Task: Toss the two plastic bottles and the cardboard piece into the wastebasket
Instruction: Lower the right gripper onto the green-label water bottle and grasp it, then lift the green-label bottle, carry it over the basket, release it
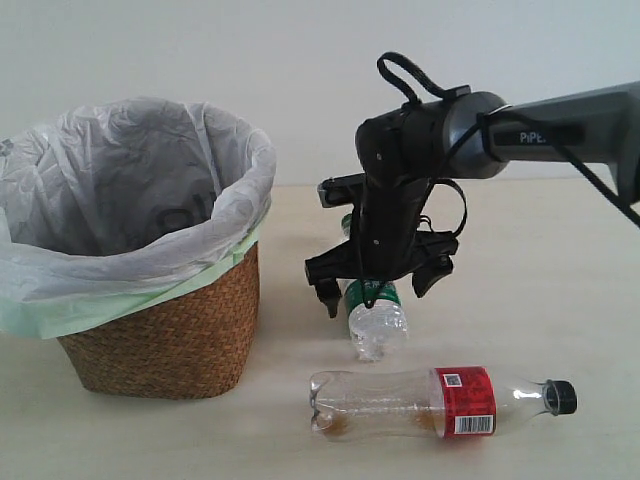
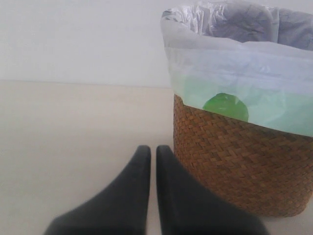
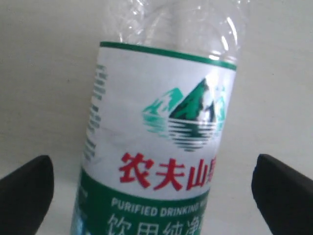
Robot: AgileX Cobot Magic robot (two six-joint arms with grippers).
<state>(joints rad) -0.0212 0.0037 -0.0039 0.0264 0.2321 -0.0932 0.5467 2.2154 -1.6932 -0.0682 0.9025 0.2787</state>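
The wastebasket stands on the left of the surface with its bag open wide to catch things. The left gripper is held high beside it, its jaws pressed together with nothing in them. In the middle, the right gripper hangs over the lying green-label bottle, jaws spread on both sides and not touching it, ready to grab, I think. The red-label bottle lies flat further right, and I cannot see the cardboard piece.
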